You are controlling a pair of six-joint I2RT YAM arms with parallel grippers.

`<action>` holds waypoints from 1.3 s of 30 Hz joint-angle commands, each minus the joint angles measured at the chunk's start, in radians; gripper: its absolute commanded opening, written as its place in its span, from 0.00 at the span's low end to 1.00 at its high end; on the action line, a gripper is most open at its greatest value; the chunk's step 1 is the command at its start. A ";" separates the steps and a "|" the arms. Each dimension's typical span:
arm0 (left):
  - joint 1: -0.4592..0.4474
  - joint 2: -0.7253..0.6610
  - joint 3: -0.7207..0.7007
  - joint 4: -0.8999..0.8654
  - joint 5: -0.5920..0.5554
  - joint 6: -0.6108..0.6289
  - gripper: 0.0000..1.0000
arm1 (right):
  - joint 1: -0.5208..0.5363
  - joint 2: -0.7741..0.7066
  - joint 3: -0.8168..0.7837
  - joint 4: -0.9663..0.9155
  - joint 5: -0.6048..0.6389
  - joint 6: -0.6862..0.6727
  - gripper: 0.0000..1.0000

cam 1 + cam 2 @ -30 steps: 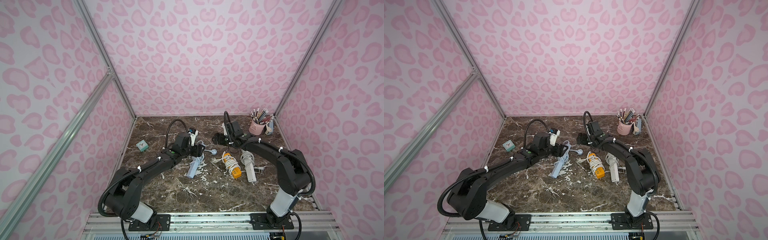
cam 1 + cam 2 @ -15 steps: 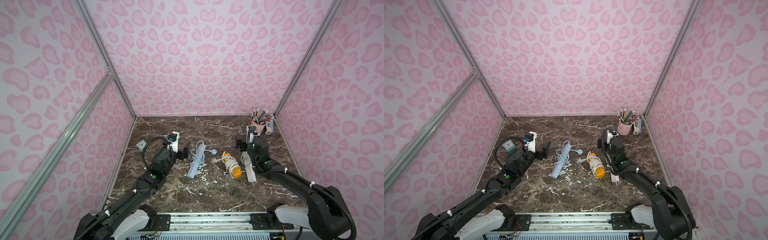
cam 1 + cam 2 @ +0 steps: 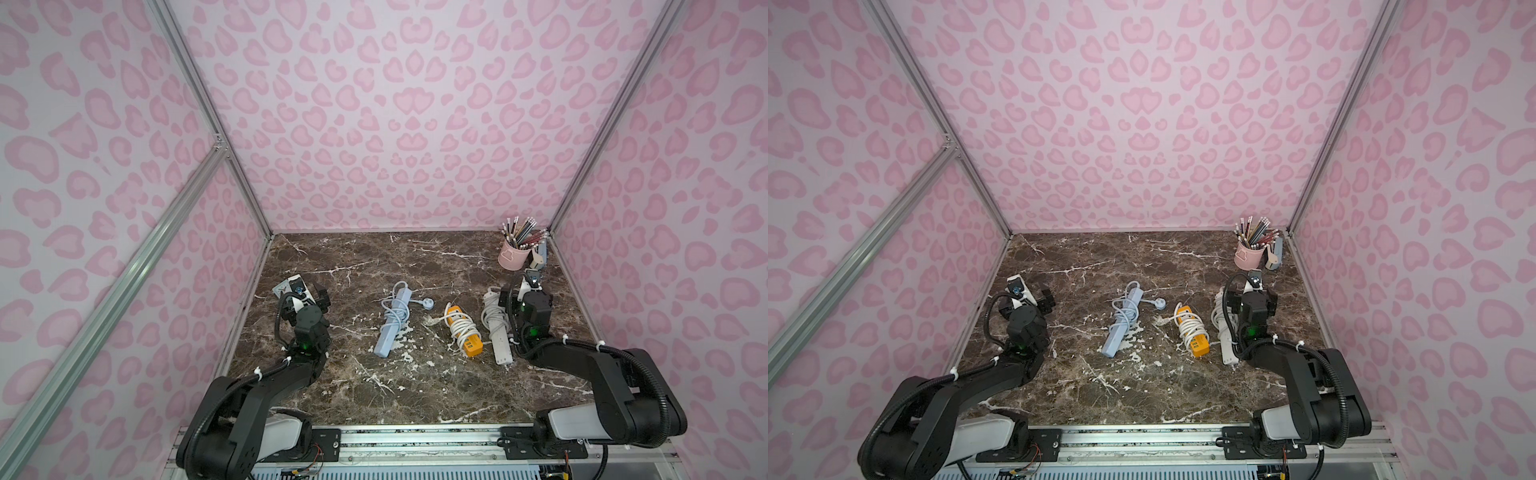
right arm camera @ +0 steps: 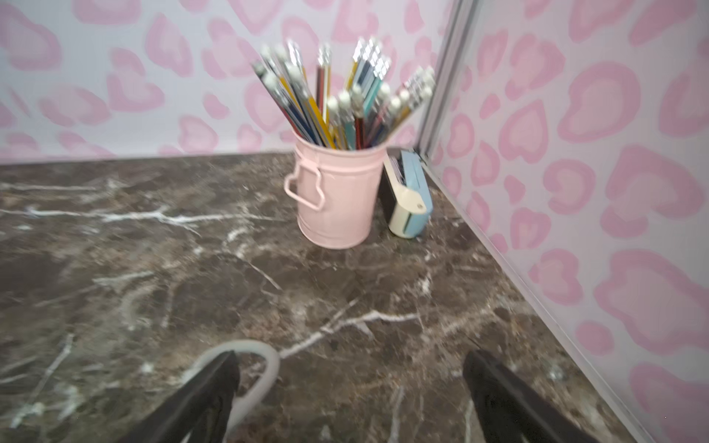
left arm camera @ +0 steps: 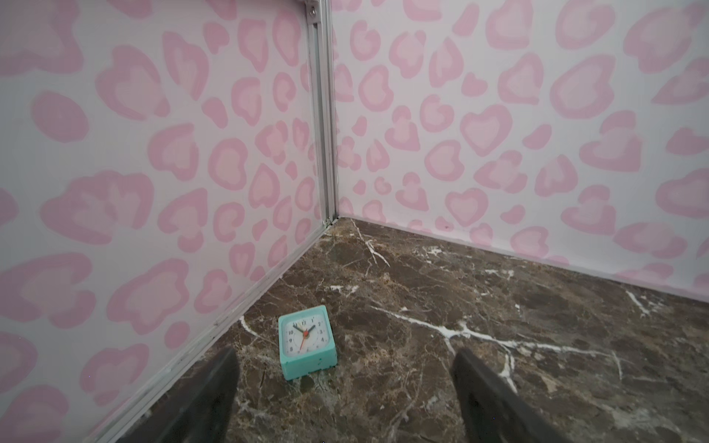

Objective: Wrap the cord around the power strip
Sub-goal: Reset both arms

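Fingers on both arms stand wide apart and hold nothing. The left fingers point(image 5: 215, 399) point over the tabletop point(image 3: 415, 390) toward a clock point(image 5: 307, 341). The right fingers point(image 4: 498, 399) are beside the white power strip point(image 3: 500, 345), with a loop of its cord point(image 4: 264, 368) just beside one finger, unclamped.

We judge the task about finished. The blue power strip point(image 3: 384, 340), mid-tabletop, has its cord wound around its middle, with the plug point(image 3: 428, 303) lying loose beside it. The orange power strip point(image 3: 469, 345) and the white one also carry coils. At most that plug needs tucking in.

We count three power strips, one clock, one pink cup point(image 4: 337, 199) of pencils and one blue and cream item point(image 4: 408, 199) beside the cup.
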 commanded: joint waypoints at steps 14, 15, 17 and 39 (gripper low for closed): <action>0.103 0.119 -0.051 0.379 0.206 0.027 0.96 | -0.066 0.041 -0.268 0.503 -0.119 0.064 0.97; 0.108 0.121 -0.060 0.396 0.223 0.028 0.97 | -0.065 0.086 -0.296 0.610 -0.124 0.055 0.97; 0.119 0.128 -0.068 0.410 0.276 0.029 0.97 | -0.064 0.214 -0.346 0.875 -0.118 0.035 0.97; 0.176 0.182 -0.021 0.363 0.365 -0.001 0.97 | -0.087 0.162 -0.205 0.525 -0.097 0.083 0.97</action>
